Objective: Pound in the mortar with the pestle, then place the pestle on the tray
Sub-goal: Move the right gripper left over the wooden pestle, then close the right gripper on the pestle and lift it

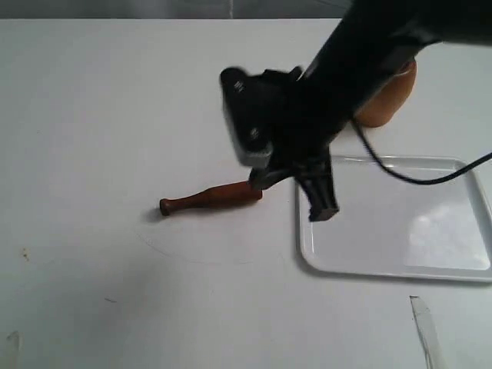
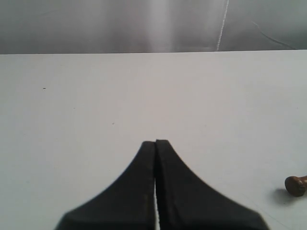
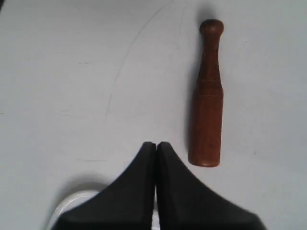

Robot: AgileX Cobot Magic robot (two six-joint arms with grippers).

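Observation:
The reddish-brown pestle [image 1: 211,197] lies flat on the white table, its dark knob pointing left and its thick end toward the tray [image 1: 400,231]. In the right wrist view the pestle [image 3: 208,100] lies just beside my right gripper [image 3: 156,143], which is shut and empty. In the exterior view that gripper [image 1: 323,209] hangs over the tray's left rim, right of the pestle's thick end. The mortar [image 1: 390,96] stands behind the tray, mostly hidden by the arm. My left gripper [image 2: 156,142] is shut on nothing, with only the pestle's knob [image 2: 295,185] in its view.
A black cable [image 1: 400,175] droops from the right arm over the tray's far edge. A pale strip [image 1: 427,330] lies on the table near the front right. The tray's corner [image 3: 72,201] shows under the right fingers.

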